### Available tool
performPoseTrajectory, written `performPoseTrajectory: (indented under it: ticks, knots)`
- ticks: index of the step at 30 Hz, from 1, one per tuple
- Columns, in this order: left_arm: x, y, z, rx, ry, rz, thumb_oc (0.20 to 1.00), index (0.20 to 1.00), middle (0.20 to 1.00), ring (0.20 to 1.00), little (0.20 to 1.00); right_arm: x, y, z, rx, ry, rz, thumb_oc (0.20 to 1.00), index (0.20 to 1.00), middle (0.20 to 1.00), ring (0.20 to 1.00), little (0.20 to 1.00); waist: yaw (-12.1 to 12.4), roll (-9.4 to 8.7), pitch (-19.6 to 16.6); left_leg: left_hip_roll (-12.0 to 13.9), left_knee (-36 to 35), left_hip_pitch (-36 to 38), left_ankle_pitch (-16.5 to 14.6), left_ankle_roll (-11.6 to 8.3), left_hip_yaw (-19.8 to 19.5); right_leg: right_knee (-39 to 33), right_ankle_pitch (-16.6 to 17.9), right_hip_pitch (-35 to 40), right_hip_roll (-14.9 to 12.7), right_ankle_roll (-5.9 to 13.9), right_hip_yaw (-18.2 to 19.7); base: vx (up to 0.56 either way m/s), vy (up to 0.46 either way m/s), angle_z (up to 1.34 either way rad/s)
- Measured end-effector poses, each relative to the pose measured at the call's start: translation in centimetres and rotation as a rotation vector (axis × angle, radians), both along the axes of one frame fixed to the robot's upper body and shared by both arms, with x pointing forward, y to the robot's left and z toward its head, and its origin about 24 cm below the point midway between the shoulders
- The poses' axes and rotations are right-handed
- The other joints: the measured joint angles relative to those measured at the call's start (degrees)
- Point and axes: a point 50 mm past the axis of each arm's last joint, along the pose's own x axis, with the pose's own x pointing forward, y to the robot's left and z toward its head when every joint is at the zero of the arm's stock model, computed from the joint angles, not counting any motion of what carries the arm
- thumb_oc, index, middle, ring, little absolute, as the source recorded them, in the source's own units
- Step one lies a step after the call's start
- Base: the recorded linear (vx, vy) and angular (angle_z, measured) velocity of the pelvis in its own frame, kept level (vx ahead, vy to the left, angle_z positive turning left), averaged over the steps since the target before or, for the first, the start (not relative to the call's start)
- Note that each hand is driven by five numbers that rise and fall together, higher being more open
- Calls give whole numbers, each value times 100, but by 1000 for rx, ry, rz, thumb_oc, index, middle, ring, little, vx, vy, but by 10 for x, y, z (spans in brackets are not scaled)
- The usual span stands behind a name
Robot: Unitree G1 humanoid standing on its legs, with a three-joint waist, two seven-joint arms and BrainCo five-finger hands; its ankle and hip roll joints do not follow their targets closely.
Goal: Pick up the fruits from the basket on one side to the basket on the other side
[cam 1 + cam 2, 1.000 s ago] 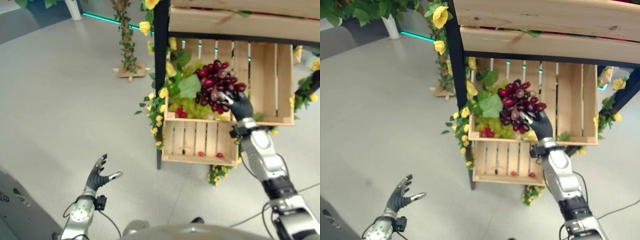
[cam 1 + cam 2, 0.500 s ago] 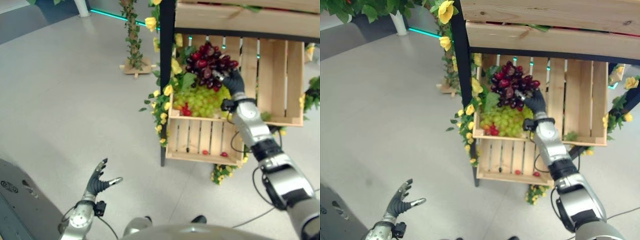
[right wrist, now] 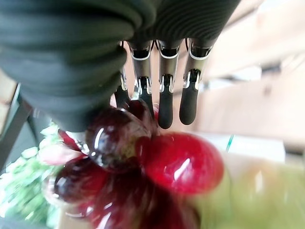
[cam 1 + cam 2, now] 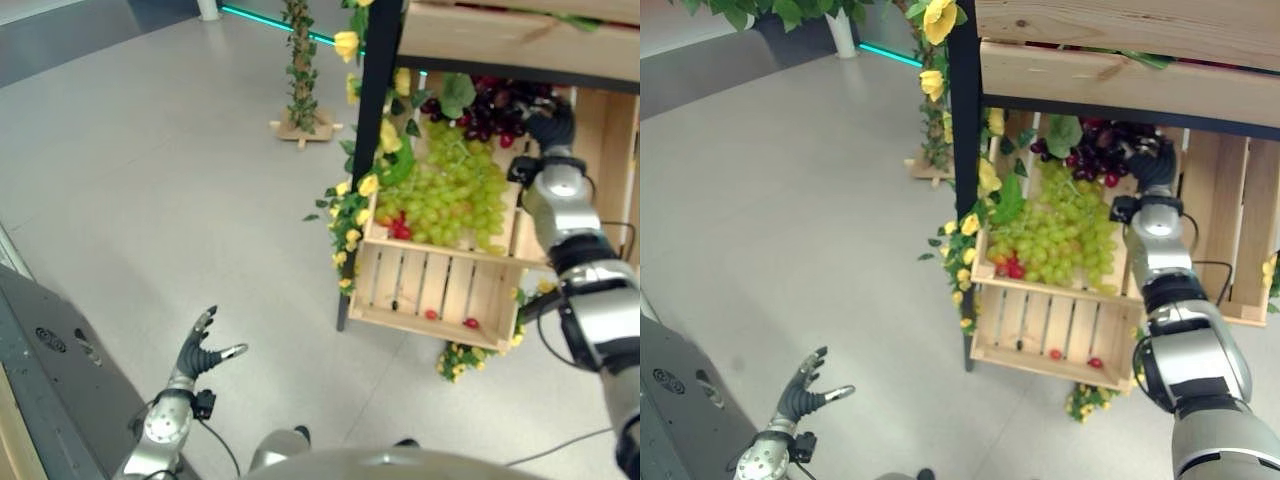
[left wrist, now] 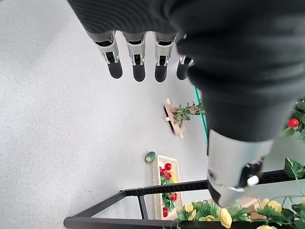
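Two crates (image 4: 1200, 220) one above the other on the shelf: carrying red grapes (image 4: 1095, 150), clasped in curled right hand (image 4: 1152, 160), over green grapes (image 4: 1060, 235); keeping bunch high, clearing divider. Hanging idle: left hand (image 4: 200, 350), fingers spread, holding nothing.

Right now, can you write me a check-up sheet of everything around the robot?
Surface: smooth grey floor.
Job's things: bunch of dark red grapes held at the back of the upper slatted wooden crate; bunch of green grapes lying in that crate's left part.
Clutter: small red fruits in the lower wooden crate.
Hands: right hand curled on the dark red grapes; left hand open, low over the floor.
Cables: thin one across the floor below the right arm; wires along both wrists.
Surroundings: yellow flowers on the rack; leafy vine post.
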Motion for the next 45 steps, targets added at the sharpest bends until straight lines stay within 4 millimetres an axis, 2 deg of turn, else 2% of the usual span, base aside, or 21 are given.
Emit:
performPoseTrajectory:
  ticks: [5,10,11,12,29,33,36,40,41,45]
  knots:
    - [0,2,0,9,4,7,1000,1000,1000,1000,1000,-10,-21,12,-7,-32,-68,200,200,200,200,200,-10,-28,16,-4,0,0,2,3,-26,7,-1,18,-6,2,-21,1,4,1]
    - [0,3,0,10,2,9,1000,1000,1000,1000,1000,-12,-26,13,-1,-37,-91,200,200,200,200,200,-15,-82,48,-5,1,2,8,12,-43,8,-1,31,-8,2,-36,0,0,0]
    - [0,3,0,10,2,10,1000,1000,1000,1000,1000,-12,-26,13,-1,-36,-92,912,912,912,912,912,-12,-95,56,-6,0,1,8,13,-45,8,-1,31,-10,2,-38,0,0,0]
    - [0,3,0,10,2,10,1000,1000,1000,1000,1000,-12,-26,13,-1,-35,-92,1000,1000,1000,1000,1000,-10,-104,61,-7,1,2,9,14,-50,12,-1,34,-13,2,-43,0,0,0]
    - [0,4,0,14,-5,25,1000,1000,1000,1000,1000,-12,-25,11,5,-33,-95,1000,1000,1000,1000,1000,-15,-142,56,-27,-27,93,13,22,-102,61,-14,122,-40,22,-82,3,3,1]
    - [-1,5,-1,17,3,33,1000,1000,1000,1000,1000,-8,-18,6,23,-29,-79,1000,1000,1000,1000,1000,-99,-150,50,-26,-24,100,14,24,-99,62,-3,125,-36,5,-78,0,0,0]
    - [-3,7,-4,19,19,42,1000,1000,1000,1000,1000,-5,-3,-9,52,-20,-29,1000,1000,1000,1000,1000,-144,-160,41,-27,-22,105,14,24,-98,62,-2,128,-37,4,-75,0,0,0]
    - [-5,8,-5,8,16,64,1000,1000,1000,1000,1000,-20,8,-38,105,-54,39,1000,1000,1000,1000,1000,-159,-169,35,-34,-24,108,14,24,-94,65,-1,126,-32,4,-71,0,0,0]
    - [-5,8,-5,9,16,65,1000,1000,1000,1000,1000,-23,9,-40,114,-65,45,1000,1000,1000,1000,1000,-150,-169,35,-34,-25,107,14,24,-95,66,-1,127,-37,3,-71,0,0,0]
    - [-11,14,-5,6,13,113,1000,1000,1000,1000,1000,-51,13,-55,149,-143,99,1000,1000,1000,1000,1000,-254,-193,18,-39,-30,111,14,24,-96,68,-2,133,-36,5,-74,0,0,0]
